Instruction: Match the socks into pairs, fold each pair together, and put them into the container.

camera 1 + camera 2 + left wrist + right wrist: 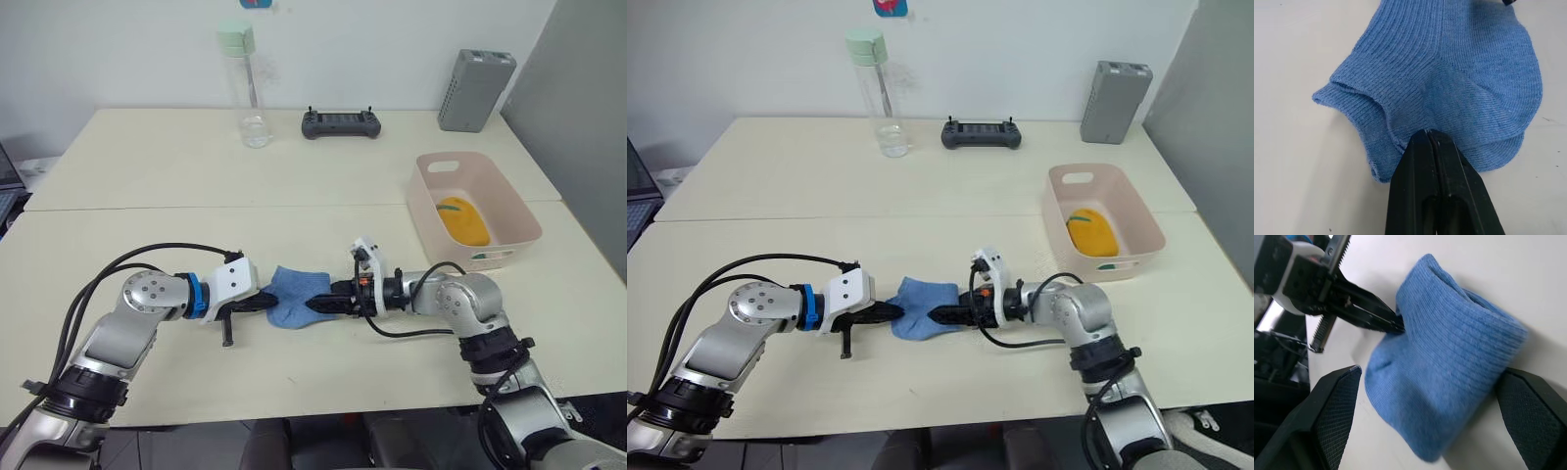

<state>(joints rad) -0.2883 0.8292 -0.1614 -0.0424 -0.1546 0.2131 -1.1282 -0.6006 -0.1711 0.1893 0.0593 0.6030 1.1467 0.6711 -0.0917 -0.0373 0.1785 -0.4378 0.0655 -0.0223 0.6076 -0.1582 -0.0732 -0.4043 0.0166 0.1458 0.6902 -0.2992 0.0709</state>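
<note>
The folded light blue socks (297, 297) lie on the table (294, 235) between both grippers. The left gripper (263, 303) is clamped on one edge, fingers together. The right gripper (1425, 426) straddles the opposite end, fingers apart. The container (474, 208) holds a yellow pair (462, 221), partly hidden by its wall.

a lab or office: plain tables (196, 176), remote controller (341, 123), bare wall.
</note>
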